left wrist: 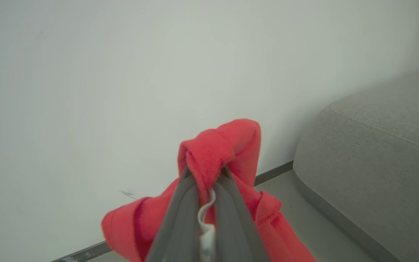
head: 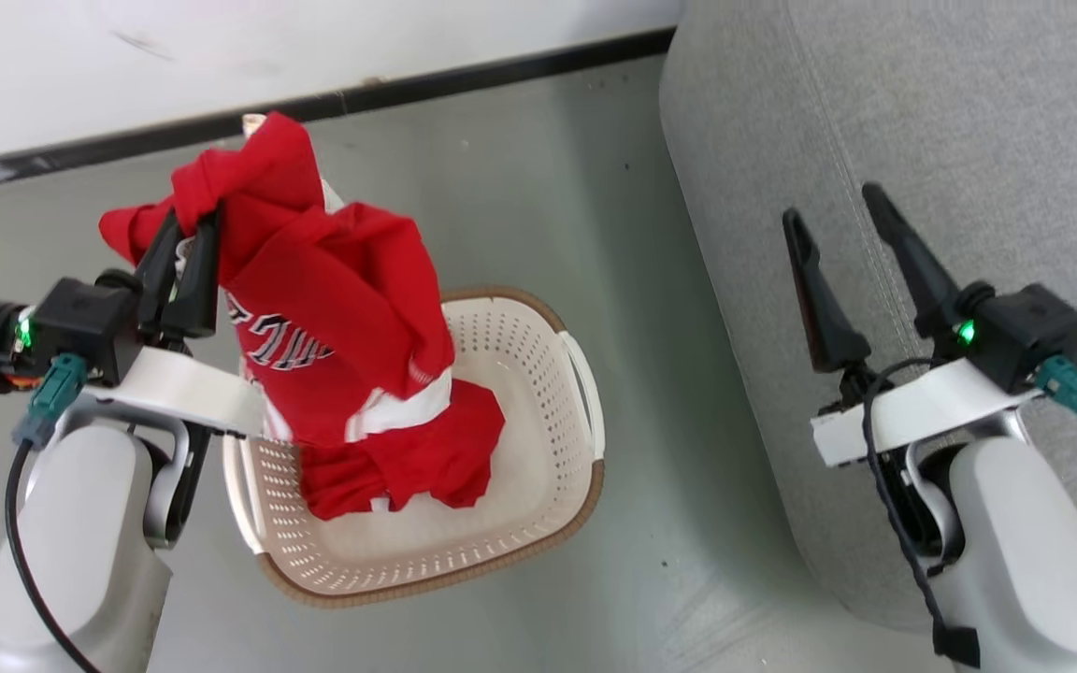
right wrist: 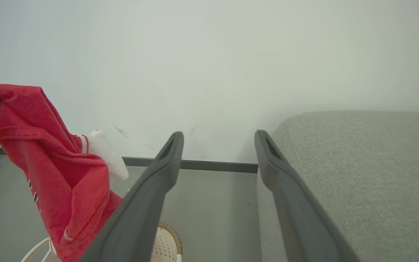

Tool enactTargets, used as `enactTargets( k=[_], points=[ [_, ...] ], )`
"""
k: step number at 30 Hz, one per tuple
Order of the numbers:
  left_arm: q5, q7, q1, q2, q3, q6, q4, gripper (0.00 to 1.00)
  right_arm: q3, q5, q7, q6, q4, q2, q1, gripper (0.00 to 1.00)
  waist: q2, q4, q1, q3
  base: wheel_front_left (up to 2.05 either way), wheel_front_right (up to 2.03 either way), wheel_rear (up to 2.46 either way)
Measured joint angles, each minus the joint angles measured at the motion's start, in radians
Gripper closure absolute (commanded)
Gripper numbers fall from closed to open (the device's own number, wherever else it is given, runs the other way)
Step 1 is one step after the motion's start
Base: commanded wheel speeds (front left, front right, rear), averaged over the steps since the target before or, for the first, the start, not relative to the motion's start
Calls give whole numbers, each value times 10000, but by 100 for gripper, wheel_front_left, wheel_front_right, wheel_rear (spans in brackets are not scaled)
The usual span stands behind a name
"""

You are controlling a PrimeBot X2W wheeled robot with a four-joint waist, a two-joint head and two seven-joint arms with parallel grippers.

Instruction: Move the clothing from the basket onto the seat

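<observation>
Head view: grey seat (head: 922, 140) on the right. Floor (head: 520, 187) grey-green, running to the wall. Basket (head: 520, 346) on the floor, left of the seat, apart from it. Clothing (head: 333, 308) hangs from the left end effector (head: 193, 217), pinched tight on a bunched fold; lower folds lie in the basket. Right end effector (head: 830, 206) wide, holding nothing, over the seat's edge.

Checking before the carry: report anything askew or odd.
One thing: the red garment pinched in the left gripper hangs bunched, its lower end still in the basket on more red cloth. The right gripper stands open beside the sofa. Nothing damaged.
</observation>
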Motion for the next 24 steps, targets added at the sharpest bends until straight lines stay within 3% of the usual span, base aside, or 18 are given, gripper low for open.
enactTargets(
  k=[11, 24],
  points=[
    [-282, 240, 999, 25, 117, 15, -370, 100, 328, -474, 0, 0, 238, -33, 656, 0, 0, 499, -1, -1250, 0, 0, 0],
    [-198, 959, 1065, 98, -447, -159, -1331, 100, 1902, -648, 0, 0, 815, -713, 1250, 0, 0, 988, -1, -2629, 0, 0, 0]
  ],
)
